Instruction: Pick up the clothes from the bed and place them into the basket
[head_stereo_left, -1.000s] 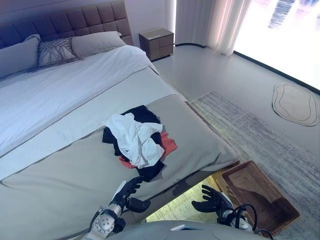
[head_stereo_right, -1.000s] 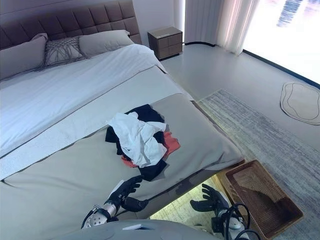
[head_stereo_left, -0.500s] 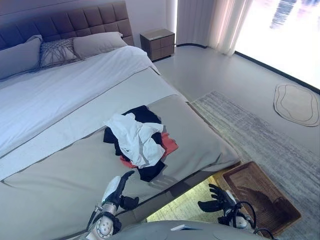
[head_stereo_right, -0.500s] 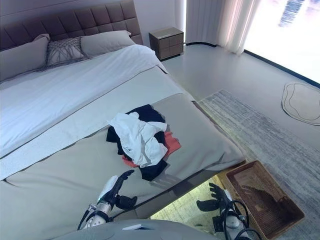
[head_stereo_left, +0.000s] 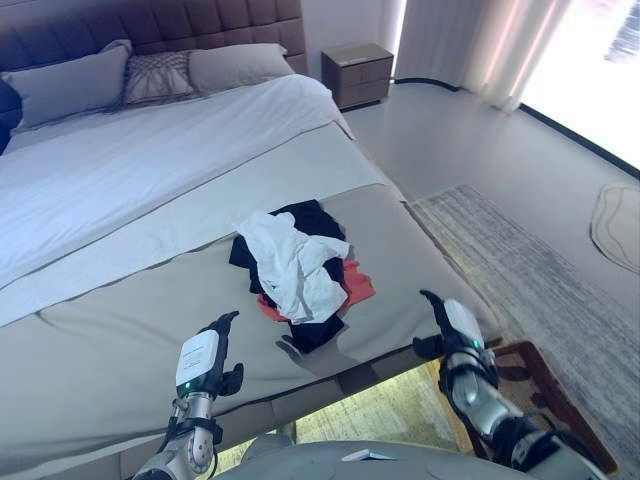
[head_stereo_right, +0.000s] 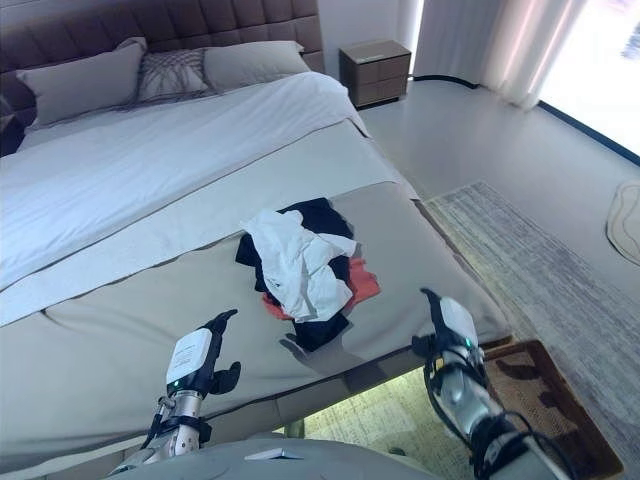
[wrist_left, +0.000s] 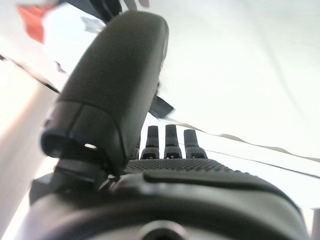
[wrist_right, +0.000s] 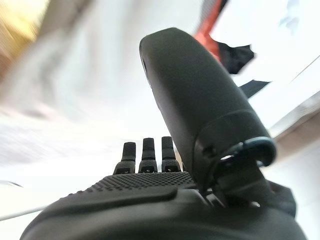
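Two hands open, empty: left hand (head_stereo_left: 203, 362) | right hand (head_stereo_left: 455, 328) | clothes (head_stereo_left: 298, 272) on bed (head_stereo_left: 120, 330)

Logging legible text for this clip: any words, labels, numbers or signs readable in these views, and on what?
None can be read.
Clothes pile: a few small dark marks on the white garment, too small to tell.
Left hand and right hand: white covers, no print visible.
Basket: no label.

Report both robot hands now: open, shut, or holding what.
Left robot hand: open, empty, raised over the bed short of the clothes.
Right robot hand: open, empty, raised at the bed's corner.
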